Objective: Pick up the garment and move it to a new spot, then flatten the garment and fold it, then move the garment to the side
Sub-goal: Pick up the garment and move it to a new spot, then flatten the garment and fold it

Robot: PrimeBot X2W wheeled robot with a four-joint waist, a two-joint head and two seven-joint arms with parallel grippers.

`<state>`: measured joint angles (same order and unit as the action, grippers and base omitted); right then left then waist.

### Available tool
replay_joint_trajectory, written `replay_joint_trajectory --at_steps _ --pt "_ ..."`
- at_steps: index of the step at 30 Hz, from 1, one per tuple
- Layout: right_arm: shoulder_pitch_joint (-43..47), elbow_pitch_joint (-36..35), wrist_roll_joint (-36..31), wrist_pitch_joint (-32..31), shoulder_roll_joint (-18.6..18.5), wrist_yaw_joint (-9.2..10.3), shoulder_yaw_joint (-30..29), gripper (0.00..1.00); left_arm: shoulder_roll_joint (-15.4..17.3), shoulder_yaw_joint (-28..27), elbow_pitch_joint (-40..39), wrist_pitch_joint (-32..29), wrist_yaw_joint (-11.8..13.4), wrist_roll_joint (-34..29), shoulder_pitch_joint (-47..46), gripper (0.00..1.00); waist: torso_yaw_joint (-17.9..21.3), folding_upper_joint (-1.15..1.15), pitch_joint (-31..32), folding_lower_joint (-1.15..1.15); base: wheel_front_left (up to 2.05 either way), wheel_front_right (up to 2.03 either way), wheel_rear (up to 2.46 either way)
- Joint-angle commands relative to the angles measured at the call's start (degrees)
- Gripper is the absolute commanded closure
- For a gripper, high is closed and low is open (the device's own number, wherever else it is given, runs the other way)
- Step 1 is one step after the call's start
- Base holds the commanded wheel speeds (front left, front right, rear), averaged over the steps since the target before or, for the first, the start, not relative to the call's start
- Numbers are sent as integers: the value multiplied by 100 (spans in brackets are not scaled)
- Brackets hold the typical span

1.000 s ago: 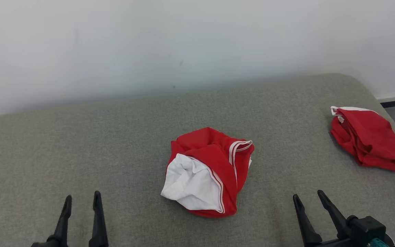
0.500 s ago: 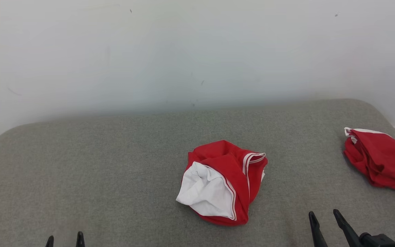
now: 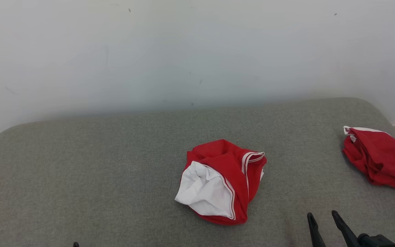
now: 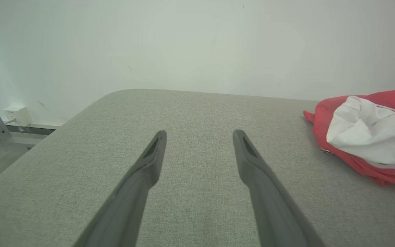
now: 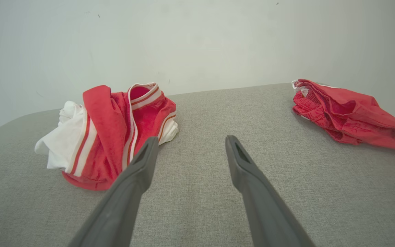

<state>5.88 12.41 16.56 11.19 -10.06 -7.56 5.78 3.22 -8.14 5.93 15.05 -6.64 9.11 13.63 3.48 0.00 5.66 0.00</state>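
Note:
The garment is a crumpled red piece with a white lining and white-striped trim, lying in a heap in the middle of the grey padded surface. In the left wrist view my left gripper is open over bare fabric, with the garment off to its right and apart from it. One left fingertip just shows at the head view's bottom edge. My right gripper is open with nothing between its fingers, near the front edge to the garment's right. In the right wrist view my right gripper has the garment to its left.
A second red garment lies bunched at the surface's right edge, also seen as the red bundle in the right wrist view. A white wall backs the surface. A wall socket and floor lie beyond the left edge.
The head camera has tilted, so the whole picture sits lower. Both grippers have drawn back toward the bottom edge, the left one more. The garments lie as before.

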Motion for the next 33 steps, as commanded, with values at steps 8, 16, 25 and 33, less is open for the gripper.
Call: replay_joint_trajectory --at_steps 8,16,25,33 --pt "-75 6 -4 44 47 13 26 0 -32 21 57 17 -57 -56 -93 0 22 0 -63 0 0 0 0" --pt "-134 23 16 36 18 13 72 0 -35 23 57 17 -80 -106 -149 0 -1 0 -96 0 0 0 0" --pt "-526 -31 82 -261 -69 13 511 0 -38 118 70 17 -88 -15 -188 0 -87 0 -198 0 0 0 0" --pt "-1380 339 377 -1083 -24 13 727 0 -37 292 75 17 -73 18 -274 0 -258 0 -382 0 0 0 0"
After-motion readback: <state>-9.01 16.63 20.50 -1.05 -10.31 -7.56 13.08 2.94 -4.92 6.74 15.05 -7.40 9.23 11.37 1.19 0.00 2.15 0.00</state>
